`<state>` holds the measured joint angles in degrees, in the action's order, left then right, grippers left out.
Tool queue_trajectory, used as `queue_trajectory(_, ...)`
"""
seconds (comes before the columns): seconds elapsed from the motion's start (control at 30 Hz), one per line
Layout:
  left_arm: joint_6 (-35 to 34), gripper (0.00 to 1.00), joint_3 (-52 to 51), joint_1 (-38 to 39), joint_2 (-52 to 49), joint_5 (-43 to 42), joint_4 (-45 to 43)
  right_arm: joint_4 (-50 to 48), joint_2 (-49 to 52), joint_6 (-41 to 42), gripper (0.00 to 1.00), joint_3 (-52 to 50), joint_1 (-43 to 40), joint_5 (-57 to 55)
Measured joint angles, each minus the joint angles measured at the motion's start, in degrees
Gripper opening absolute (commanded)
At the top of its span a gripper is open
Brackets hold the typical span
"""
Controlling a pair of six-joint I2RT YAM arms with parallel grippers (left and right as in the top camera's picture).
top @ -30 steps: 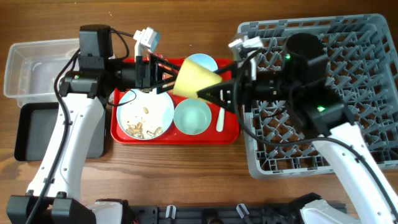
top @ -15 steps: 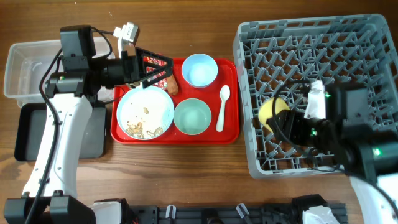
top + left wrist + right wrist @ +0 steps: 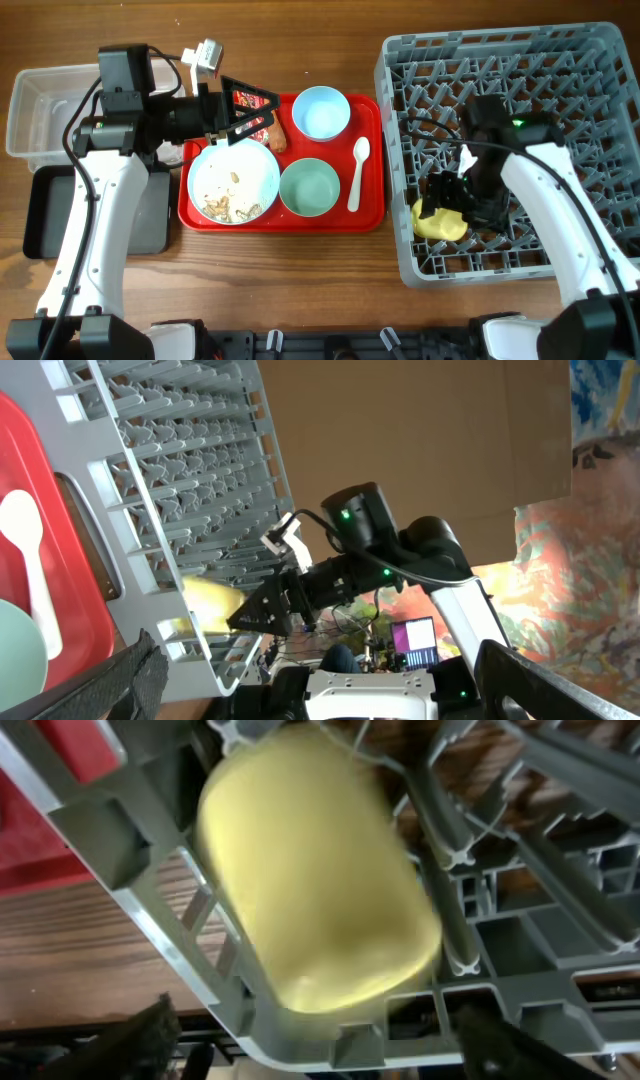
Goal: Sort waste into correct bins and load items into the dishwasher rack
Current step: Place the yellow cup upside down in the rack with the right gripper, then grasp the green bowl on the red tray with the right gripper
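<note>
The small yellow cup (image 3: 441,222) lies on its side in the front-left corner of the grey dishwasher rack (image 3: 560,70). My right gripper (image 3: 447,198) hangs just above it, open. In the right wrist view the cup (image 3: 312,880) sits among the pegs between my spread fingers (image 3: 330,1042). My left gripper (image 3: 266,115) is open and empty over the red snack wrapper (image 3: 250,99) and the carrot piece (image 3: 277,138). The red tray (image 3: 372,215) holds the light blue plate (image 3: 233,180) with beige scraps (image 3: 228,208), the light blue bowl (image 3: 320,112), the pale green bowl (image 3: 310,187) and the white spoon (image 3: 357,172). I cannot see the tissue.
The clear tub (image 3: 48,108) stands at the far left, with the black tray (image 3: 50,215) in front of it. The left arm crosses above both. The left wrist view looks across at the rack (image 3: 170,450) and the right arm (image 3: 380,550).
A second ago both grippers were at the yellow cup above the tray. My right gripper has carried it into the rack and opened. My left gripper has drawn back left.
</note>
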<state>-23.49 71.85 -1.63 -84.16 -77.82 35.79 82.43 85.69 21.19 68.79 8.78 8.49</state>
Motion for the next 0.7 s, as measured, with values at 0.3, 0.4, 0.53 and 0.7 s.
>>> queue_trajectory(0.3, 0.0, 1.0, 0.0, -0.07, 0.0, 0.87, -0.44, -12.33, -2.51, -2.47, 0.79, 8.41, 2.19, 4.46)
queue_trajectory(0.4, -0.02, 1.0, 0.0, -1.77, 0.0, 1.03, -1.22, -22.05, -4.37, -3.17, 0.74, 9.97, 6.69, 9.09)
queue_trajectory(0.53, -0.24, 1.0, 0.0, -7.82, 0.17, 2.01, -1.16, -26.08, -3.37, -1.95, 0.66, 10.32, 15.28, 9.88)
queue_trajectory(0.7, -1.38, 1.0, 0.09, -12.28, 4.28, 15.13, 7.17, -25.92, 7.89, 4.37, 0.63, 10.36, 22.93, 2.69)
